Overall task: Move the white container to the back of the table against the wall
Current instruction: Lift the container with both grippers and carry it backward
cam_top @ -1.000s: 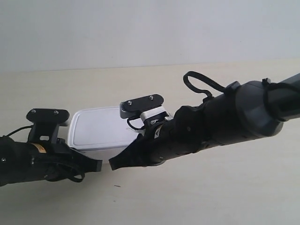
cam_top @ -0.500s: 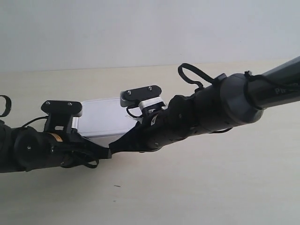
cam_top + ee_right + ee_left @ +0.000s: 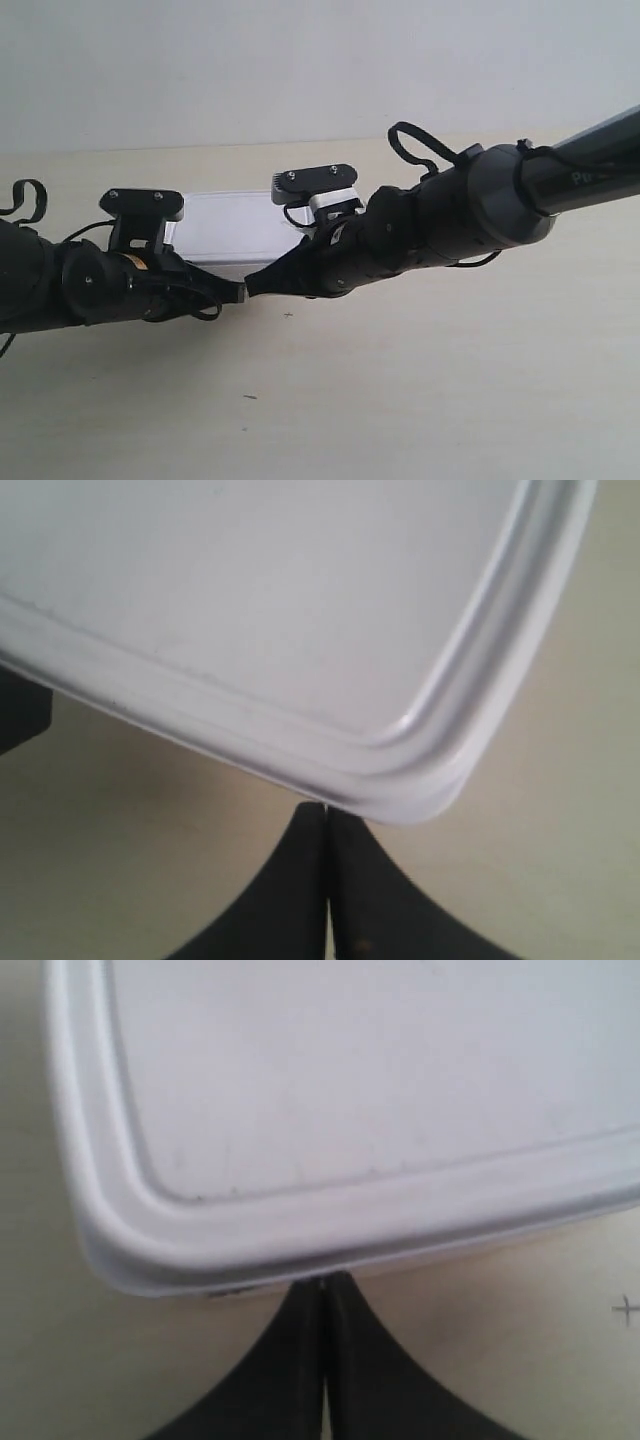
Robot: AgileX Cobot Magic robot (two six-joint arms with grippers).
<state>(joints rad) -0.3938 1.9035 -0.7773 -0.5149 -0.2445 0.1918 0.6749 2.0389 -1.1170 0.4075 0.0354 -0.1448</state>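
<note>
The white container (image 3: 232,226) lies flat on the table (image 3: 420,400), some way short of the wall (image 3: 300,60). Both arms reach in from opposite sides. The tip (image 3: 238,292) of the arm at the exterior view's left and the tip (image 3: 252,286) of the arm at the exterior view's right almost meet in front of the box. My left gripper (image 3: 323,1282) is shut, its point touching the rim of the white container (image 3: 350,1090) near one corner. My right gripper (image 3: 326,808) is shut too, touching the rim of the white container (image 3: 250,600) by another corner. Neither holds anything.
Bare beige table (image 3: 150,170) runs from the box back to the wall. A small dark speck (image 3: 249,397) lies on the near table. A dark shape (image 3: 20,712) shows at the edge of the right wrist view, under the box's rim.
The container has slid away toward the wall. Both arms have advanced behind it, and their tips have come closer together.
</note>
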